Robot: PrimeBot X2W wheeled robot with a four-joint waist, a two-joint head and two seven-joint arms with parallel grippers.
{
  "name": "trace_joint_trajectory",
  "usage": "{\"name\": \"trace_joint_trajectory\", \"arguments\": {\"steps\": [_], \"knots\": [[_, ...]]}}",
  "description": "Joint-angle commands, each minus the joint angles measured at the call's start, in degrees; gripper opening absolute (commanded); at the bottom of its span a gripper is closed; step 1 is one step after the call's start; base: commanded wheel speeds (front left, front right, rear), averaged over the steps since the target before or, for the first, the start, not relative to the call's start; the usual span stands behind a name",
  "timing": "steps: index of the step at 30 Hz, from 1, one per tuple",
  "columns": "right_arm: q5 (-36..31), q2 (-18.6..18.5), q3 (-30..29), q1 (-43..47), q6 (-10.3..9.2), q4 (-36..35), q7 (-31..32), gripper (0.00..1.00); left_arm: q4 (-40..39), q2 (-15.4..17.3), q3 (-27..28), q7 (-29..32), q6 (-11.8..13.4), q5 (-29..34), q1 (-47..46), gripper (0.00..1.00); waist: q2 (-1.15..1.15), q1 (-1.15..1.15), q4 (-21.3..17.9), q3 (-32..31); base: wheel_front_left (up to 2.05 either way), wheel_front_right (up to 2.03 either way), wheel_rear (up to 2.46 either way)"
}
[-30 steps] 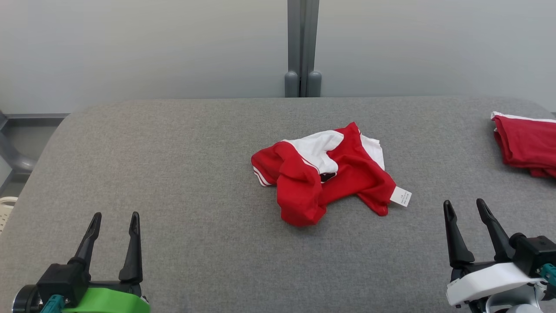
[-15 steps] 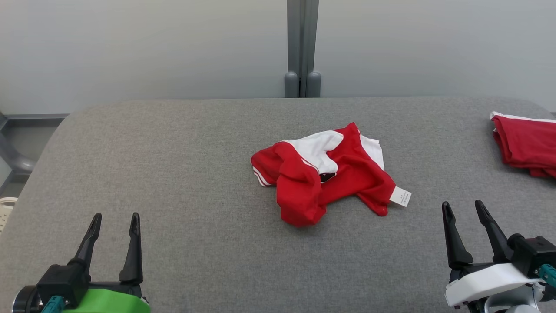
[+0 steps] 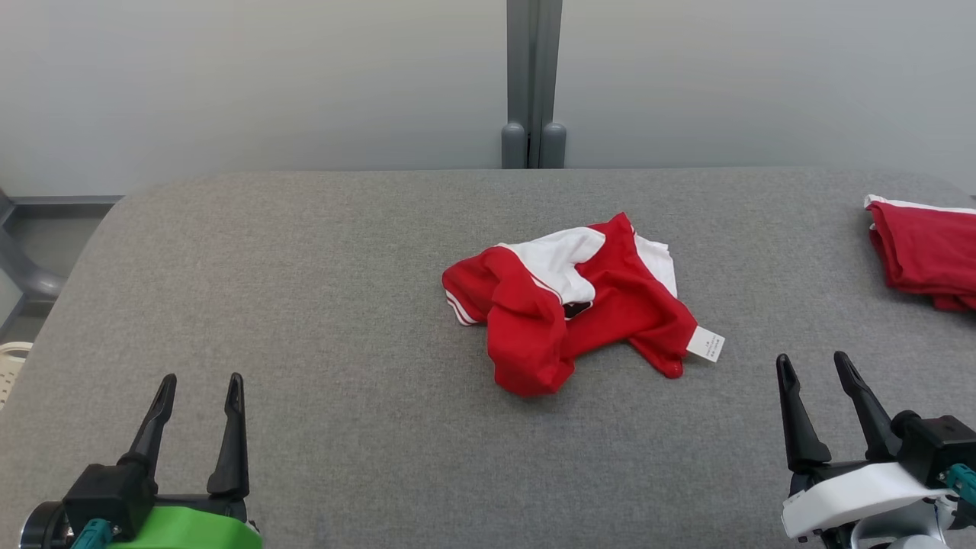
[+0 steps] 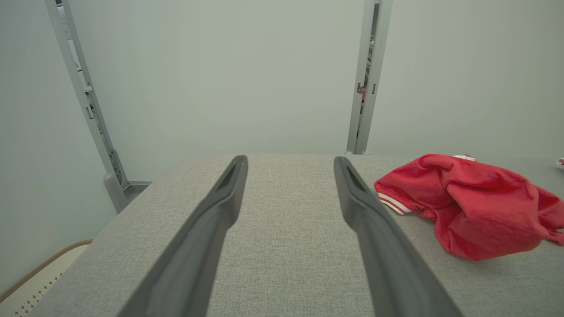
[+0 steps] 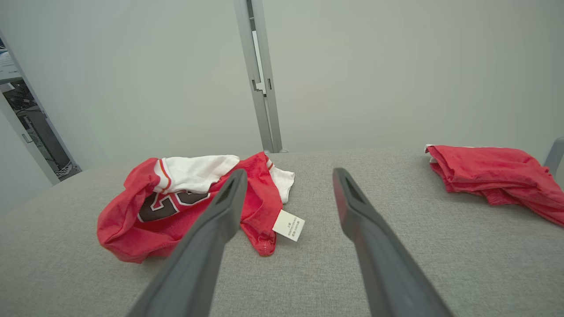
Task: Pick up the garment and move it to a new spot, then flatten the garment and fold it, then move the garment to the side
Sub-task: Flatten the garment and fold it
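Two garments, crumpled garment [image 3: 564,305], second garment [image 3: 924,255], one tag [image 3: 704,344], two grippers, left gripper [image 3: 202,379], right gripper [image 3: 810,358]

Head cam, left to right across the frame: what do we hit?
left hand → crumpled red-and-white jersey → white tag → red garment at the right edge

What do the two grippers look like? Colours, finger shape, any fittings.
Left gripper: two long, black, tapering fingers on a black block, with a bright green shell behind it. Right gripper: same fingers and black block, but a white shell. Both carry a teal connector at the base. Close up, the fingers look dark grey, with a recessed slot near each tip.
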Motion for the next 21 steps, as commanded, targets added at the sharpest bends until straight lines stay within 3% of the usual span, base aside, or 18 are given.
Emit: {"name": "trace_joint_trajectory", "arguments": {"steps": [1, 21], "knots": [[0.4, -0.1, -0.1, 0.4, -0.09, 0.1, -0.3, 1.0, 0.0, 0.4, 0.1, -0.1, 0.4, 0.0, 0.8, 1.0, 0.0, 0.0, 0.0, 0.0, 0.0, 0.0, 0.0], [0.2, -0.1, -0.1, -0.7, -0.09, 1.0, -0.2, 1.0, 0.5, 0.7, -0.7, -0.7, 1.0, -0.4, 0.3, 1.0, 0.0, 0.0, 0.5, 0.7, 0.0, 0.0, 0.0]]}}
